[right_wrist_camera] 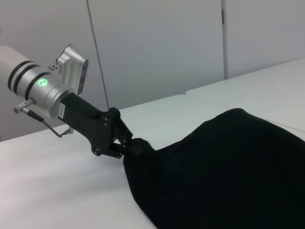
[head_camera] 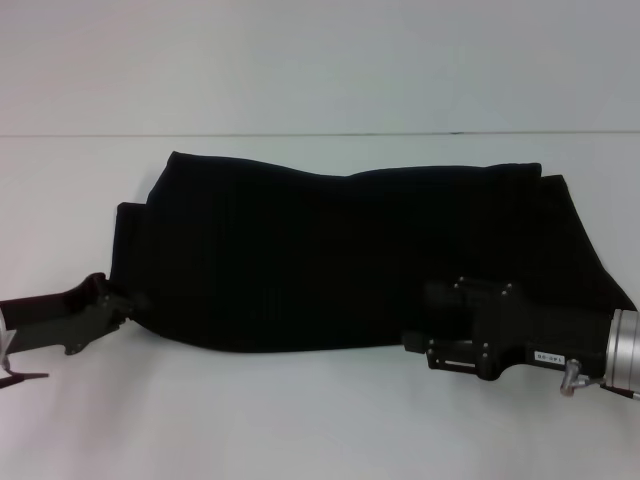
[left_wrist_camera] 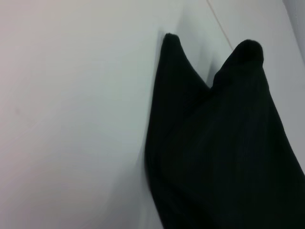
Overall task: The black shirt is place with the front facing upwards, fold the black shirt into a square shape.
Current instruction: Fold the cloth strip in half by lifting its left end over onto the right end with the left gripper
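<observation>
The black shirt (head_camera: 340, 250) lies as a wide dark band across the white table, with no lettering showing. My left gripper (head_camera: 128, 300) is at the shirt's near left corner, and the right wrist view shows that left gripper (right_wrist_camera: 132, 147) shut on the cloth there. My right gripper (head_camera: 425, 325) is at the shirt's near edge on the right, black against black cloth. In the right wrist view the black shirt (right_wrist_camera: 224, 171) rises toward that arm. The left wrist view shows the black shirt (left_wrist_camera: 219, 143) bunched into two peaks.
The white table (head_camera: 300, 420) reaches from the shirt to the front edge and has bare surface behind the shirt too. A seam line (head_camera: 300, 134) crosses the table at the back. Grey wall panels (right_wrist_camera: 157, 47) stand beyond the table.
</observation>
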{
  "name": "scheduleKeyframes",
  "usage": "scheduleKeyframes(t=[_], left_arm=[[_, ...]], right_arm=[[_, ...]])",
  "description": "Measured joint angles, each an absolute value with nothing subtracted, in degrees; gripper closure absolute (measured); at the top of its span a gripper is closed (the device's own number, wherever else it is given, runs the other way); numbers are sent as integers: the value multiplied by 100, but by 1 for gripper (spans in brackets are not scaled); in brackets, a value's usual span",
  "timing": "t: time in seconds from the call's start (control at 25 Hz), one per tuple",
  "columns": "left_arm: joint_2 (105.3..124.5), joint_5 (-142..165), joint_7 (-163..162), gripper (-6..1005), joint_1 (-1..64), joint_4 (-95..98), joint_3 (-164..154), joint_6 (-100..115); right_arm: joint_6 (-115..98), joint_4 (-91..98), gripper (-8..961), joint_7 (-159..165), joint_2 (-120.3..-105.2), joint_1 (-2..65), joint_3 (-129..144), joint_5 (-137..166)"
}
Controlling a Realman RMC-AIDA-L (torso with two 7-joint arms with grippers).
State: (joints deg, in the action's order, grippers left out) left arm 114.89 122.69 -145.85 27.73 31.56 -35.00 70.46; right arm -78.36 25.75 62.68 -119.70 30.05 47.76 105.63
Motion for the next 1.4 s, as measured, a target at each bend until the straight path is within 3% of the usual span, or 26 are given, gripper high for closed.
scheduleKeyframes(t=[0.32,0.8,1.2,1.4], left_arm=[[11456,12165,-14170,946,2628,3310,-2850,7108],[11082,12163,-13937,946,2372,3329,-1949,7125],[11032,11979,-13796,945,2426,3358,-1757,7442],[11060,11764,-13696,945,2750,3364,-1788,7845]], right_arm=[[-7683,2575,174,6288,-11962,2987,4276,10563],[-7192,2520,175,6369,-11971,2891,3982,10573],[-7181,2505,174,6372,-11979,2865,3998,10583],[-7191,2503,174,6372,-11979,2762,3962,10576]])
